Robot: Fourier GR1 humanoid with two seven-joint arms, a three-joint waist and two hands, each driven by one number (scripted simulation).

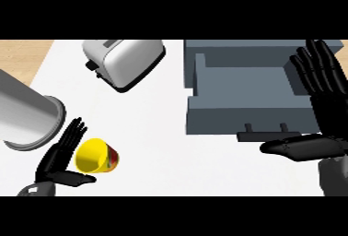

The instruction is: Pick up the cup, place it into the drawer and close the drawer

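I am at the first step: the pick-up of the small yellow cup with a red outer wall (97, 156), which lies tipped on its side on the white counter top (153, 120), its yellow inside turned toward my left hand (60, 159). That hand stands just beside the cup on its left, fingers straight and held together, thumb stretched out below the cup's rim. I cannot tell whether the fingers touch the cup yet; they are not curled round it, so I judge it not yet grasped.

My right hand (316, 106) rests at the view's right edge, fingers straight and a little spread, pointing away from me, thumb out sideways near the dark handle bar (268, 134) of the grey drawer (238, 92). The drawer is pulled out, its box open to the top, well apart from the cup.

The next move, as I judge it, calls for curling my left fingers and thumb round the cup's wall, then lifting and carrying it rightward to the drawer.

A silver toaster (125, 57) and a brushed-metal cylinder (27, 115) lie on the counter behind the cup. I can read no brand, label or writing on anything.
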